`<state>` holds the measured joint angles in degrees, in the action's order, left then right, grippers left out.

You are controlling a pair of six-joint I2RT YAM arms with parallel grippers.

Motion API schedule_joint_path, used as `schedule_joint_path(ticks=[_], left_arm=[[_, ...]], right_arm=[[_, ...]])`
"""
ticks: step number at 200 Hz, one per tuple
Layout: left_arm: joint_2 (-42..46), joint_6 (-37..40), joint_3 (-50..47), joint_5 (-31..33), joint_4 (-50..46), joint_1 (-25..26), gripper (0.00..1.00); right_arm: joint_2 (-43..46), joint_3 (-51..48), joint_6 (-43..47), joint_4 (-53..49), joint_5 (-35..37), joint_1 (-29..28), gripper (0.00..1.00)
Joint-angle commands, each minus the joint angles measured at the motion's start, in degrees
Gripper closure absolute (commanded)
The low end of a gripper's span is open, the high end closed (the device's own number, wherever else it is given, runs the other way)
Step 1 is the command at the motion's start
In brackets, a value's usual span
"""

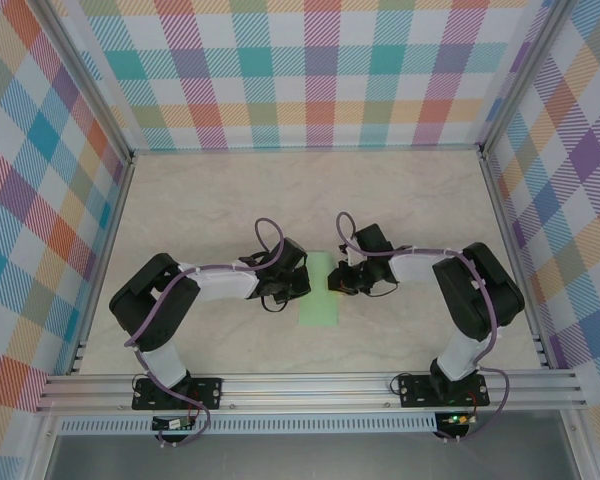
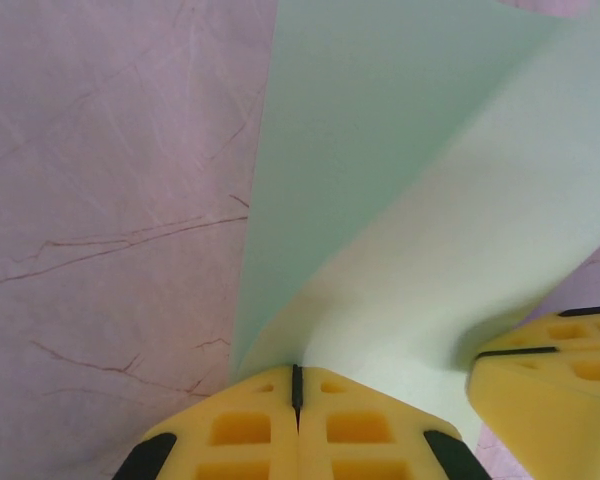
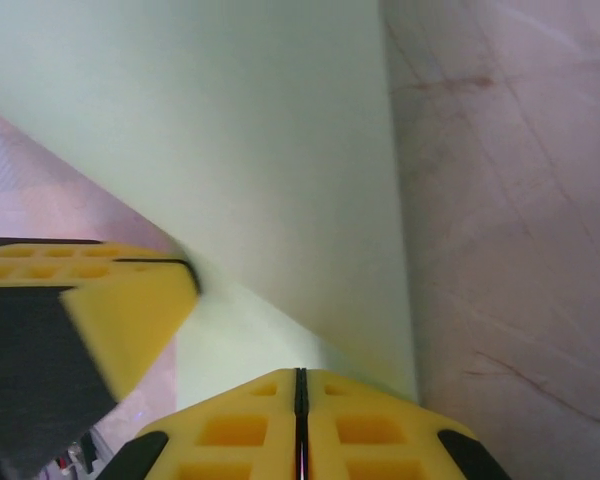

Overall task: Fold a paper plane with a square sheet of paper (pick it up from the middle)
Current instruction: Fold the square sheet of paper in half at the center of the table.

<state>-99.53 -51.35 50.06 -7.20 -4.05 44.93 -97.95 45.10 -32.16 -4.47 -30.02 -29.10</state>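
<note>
Position of square sheet of paper (image 1: 320, 303): just toward 6 o'clock from the centre of the pale marbled table (image 1: 210, 200). From overhead it reads as a narrow upright strip of plain pale green. It lies between the two tool heads.

Left gripper (image 1: 305, 285) sits at the strip's 9 o'clock and right gripper (image 1: 333, 283) at its 3 o'clock. Both are close against the strip and face each other across it.

Left wrist view: the left gripper (image 2: 297, 385) has its yellow fingers pressed together with no gap along the seam. The sheet (image 2: 380, 180) stays wide at the fingertips, running past them on both sides. One layer lies flat toward 12 o'clock. A lighter flap curls up toward 2 o'clock. The right gripper's yellow finger (image 2: 555, 385) stands at 4 o'clock, touching the flap.

Right wrist view: the right gripper (image 3: 300, 390) is likewise closed tight, its tips against the folded paper. The left gripper's finger (image 3: 120, 305) sits at 9 o'clock against the paper.
</note>
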Motion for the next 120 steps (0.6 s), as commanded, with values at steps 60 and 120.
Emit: schedule_joint_path(ticks=[60, 120], left_arm=[[-1.4, 1.1, -2.7, 2.4, -7.4, 0.9, 1.0], [-1.3, 1.3, -2.6, 2.5, -7.6, 0.9, 1.0]], right_arm=[[-2.0, 4.0, 1.6, 0.9, -2.6, 1.8, 0.91], [-6.7, 2.2, 2.0, 2.1, -0.2, 2.1, 0.91]])
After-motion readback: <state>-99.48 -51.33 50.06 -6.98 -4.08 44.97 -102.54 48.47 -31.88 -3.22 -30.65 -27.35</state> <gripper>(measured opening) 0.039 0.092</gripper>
